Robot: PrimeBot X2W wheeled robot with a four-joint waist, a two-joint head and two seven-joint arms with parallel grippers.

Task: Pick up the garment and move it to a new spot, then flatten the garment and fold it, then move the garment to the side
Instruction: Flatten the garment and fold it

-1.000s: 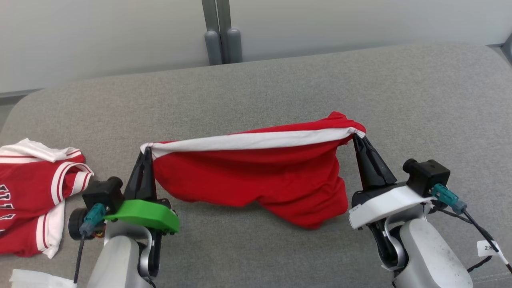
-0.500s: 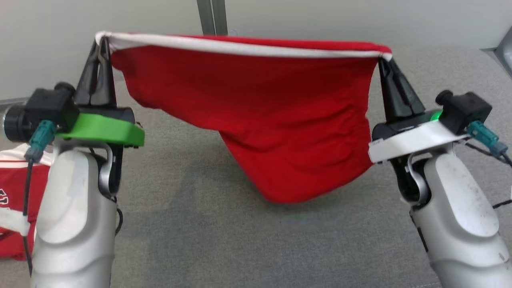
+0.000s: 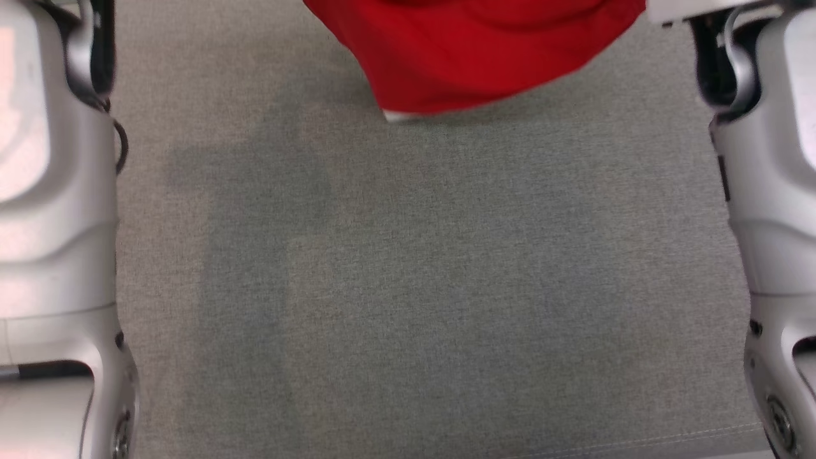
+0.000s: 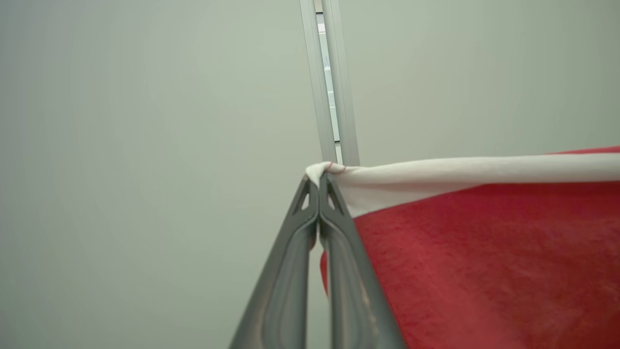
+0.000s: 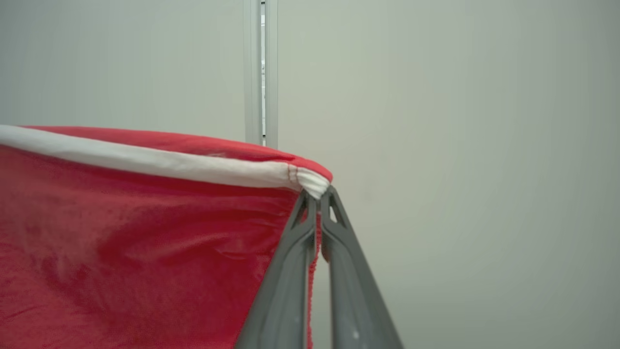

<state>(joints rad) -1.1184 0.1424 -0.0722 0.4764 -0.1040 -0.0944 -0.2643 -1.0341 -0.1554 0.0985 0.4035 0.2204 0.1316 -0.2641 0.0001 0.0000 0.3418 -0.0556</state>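
The garment (image 3: 472, 51) is red with a white band along its top edge, and it hangs in the air stretched between both arms. In the head view its lower red part dangles above the grey cushion (image 3: 408, 287). My left gripper (image 4: 318, 182) is shut on the white band's left corner, with the garment (image 4: 484, 252) spreading to its right. My right gripper (image 5: 318, 194) is shut on the band's right corner, the garment (image 5: 135, 242) spreading to its left. Both pale forearms (image 3: 51, 191) (image 3: 771, 191) rise along the head view's side edges.
A pale wall with a vertical metal post (image 4: 329, 87) (image 5: 260, 72) stands behind the raised garment. The grey cushion's front seam (image 3: 637, 440) runs along the bottom right of the head view.
Both arms have lifted the garment from the cushion up high, keeping it stretched between them. The head view has shifted downward, and the second red-and-white garment at the left has left the picture.
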